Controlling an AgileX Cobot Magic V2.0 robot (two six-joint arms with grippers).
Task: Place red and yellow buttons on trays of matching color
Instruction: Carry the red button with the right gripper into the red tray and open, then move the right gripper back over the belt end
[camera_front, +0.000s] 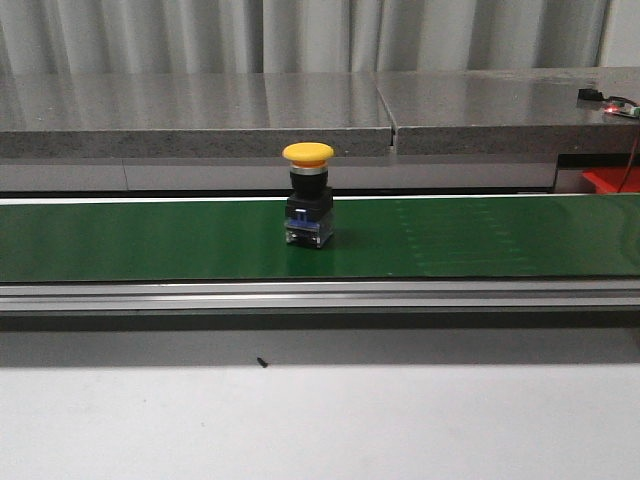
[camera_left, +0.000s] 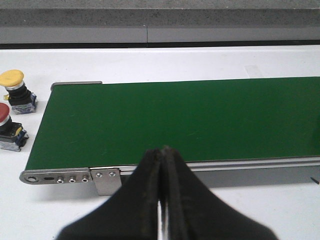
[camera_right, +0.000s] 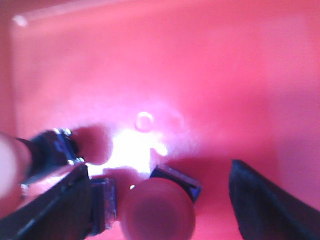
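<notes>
In the front view, a yellow button (camera_front: 308, 195) is standing upright on the green belt (camera_front: 500, 240), with no arm near it. It looks light, rigid and top-heavy, so gripping the dark body under the smooth cap seems safest.

In the left wrist view, the left gripper (camera_left: 163, 200) is hanging with jaws together, empty, before the belt's end; two more buttons are sitting beside it.

In the right wrist view, the right gripper (camera_right: 165, 200) is hovering inside the red tray (camera_right: 225, 75), jaws apart around a red button (camera_right: 159, 210).
</notes>
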